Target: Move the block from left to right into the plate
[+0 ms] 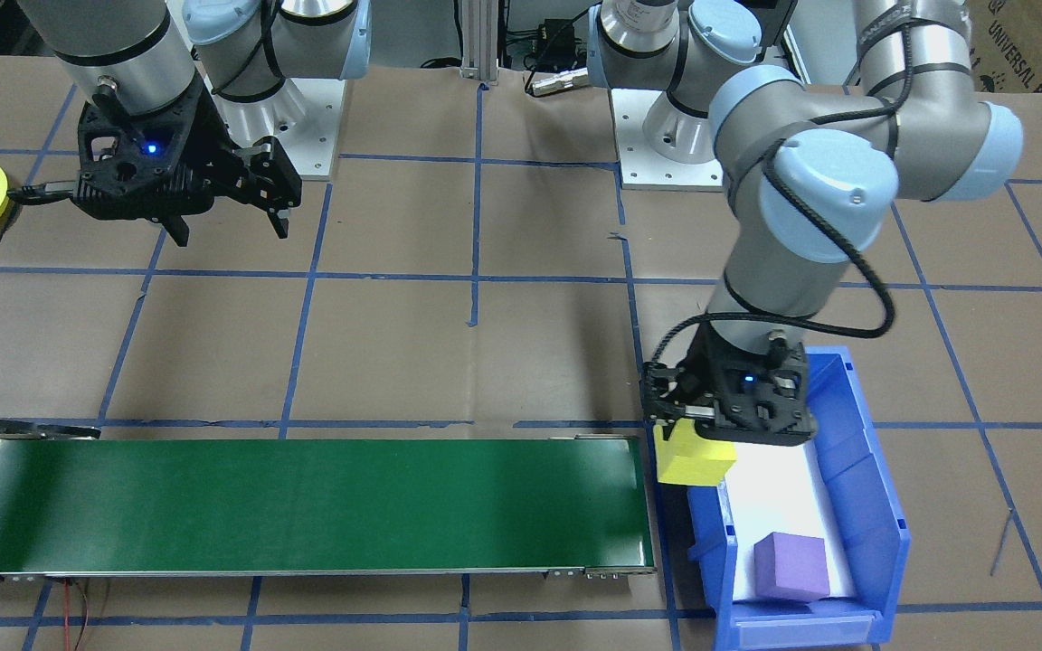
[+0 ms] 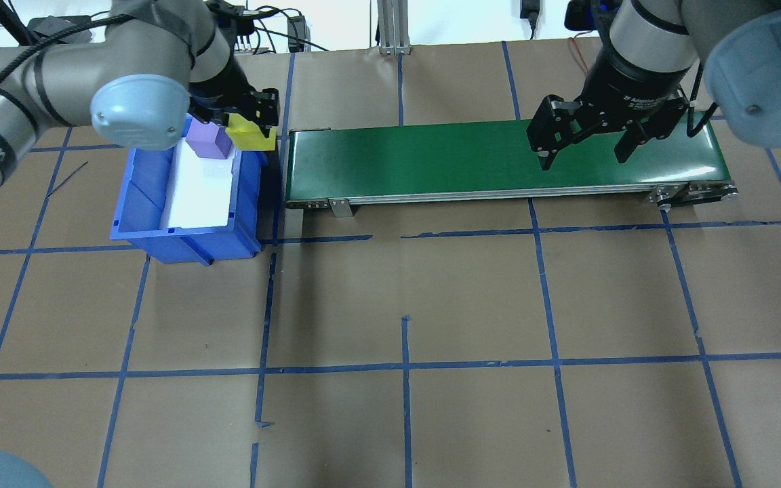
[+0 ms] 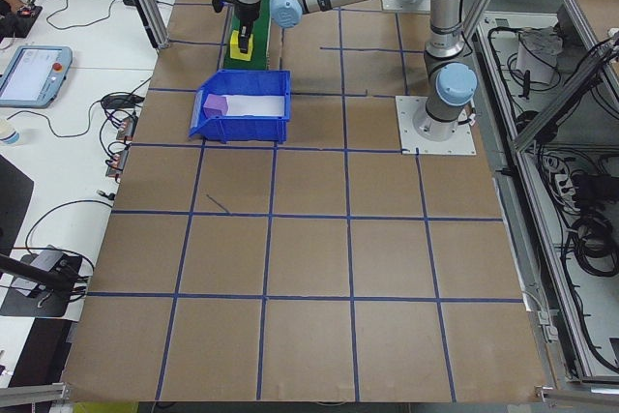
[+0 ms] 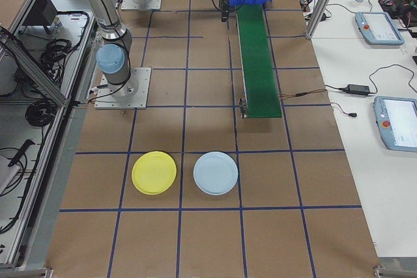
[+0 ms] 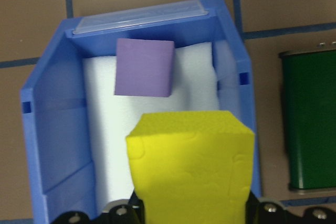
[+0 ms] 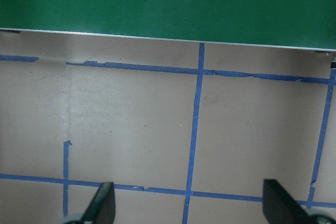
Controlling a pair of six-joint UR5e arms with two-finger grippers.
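Foam, by its pitted surface, is making up the yellow block point(image 1: 693, 458), so it is probably handling light, soft and a little squashy. The left gripper point(image 1: 686, 425) is clamping it by two opposite side faces and carrying it over the edge of the blue bin point(image 1: 883, 533), just beside the green conveyor point(image 1: 304, 506). A purple block point(image 1: 790, 566) is lying inside the bin. The right gripper point(image 2: 586, 152) is hanging wide and empty, while the yellow plate point(image 4: 154, 172) is sitting on the desk well apart.
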